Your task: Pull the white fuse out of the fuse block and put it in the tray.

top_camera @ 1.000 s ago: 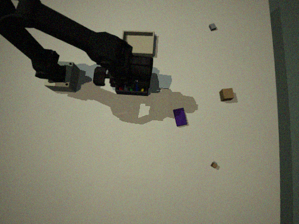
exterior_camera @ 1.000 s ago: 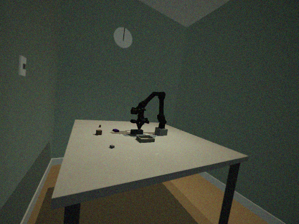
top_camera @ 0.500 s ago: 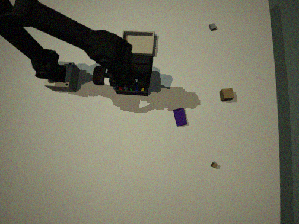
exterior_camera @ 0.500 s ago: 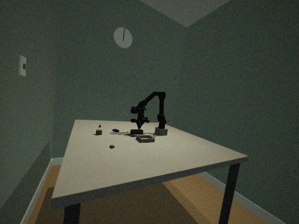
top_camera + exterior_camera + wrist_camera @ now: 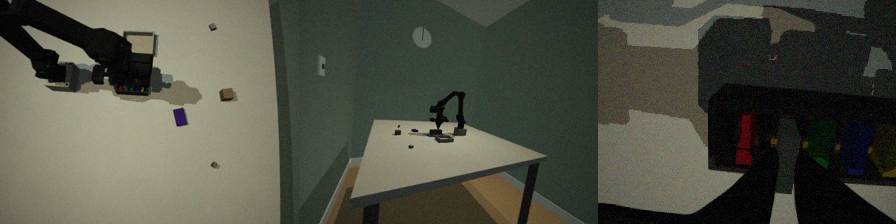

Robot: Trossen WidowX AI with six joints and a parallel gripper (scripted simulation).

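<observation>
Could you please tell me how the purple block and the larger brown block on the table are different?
The purple block is flat and low, while the larger brown block stands taller.
From above, the purple block looks like an oblong, whereas the larger brown block looks nearly square.
Both rest on the table, away from the claw.

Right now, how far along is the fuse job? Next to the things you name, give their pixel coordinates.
Grip done: the fingers (image 5: 438,125) are shut on the white fuse (image 5: 126,88) (image 5: 787,150). In hand: the pull; the fuse overlaps the front rim of the fuse block (image 5: 131,93) (image 5: 435,132) (image 5: 717,135) in the wrist view, so it looks raised, though I can't tell whether it's fully free. Left: carry it to the tray (image 5: 153,42) (image 5: 445,141), which stands beside the block, and release it.
</observation>
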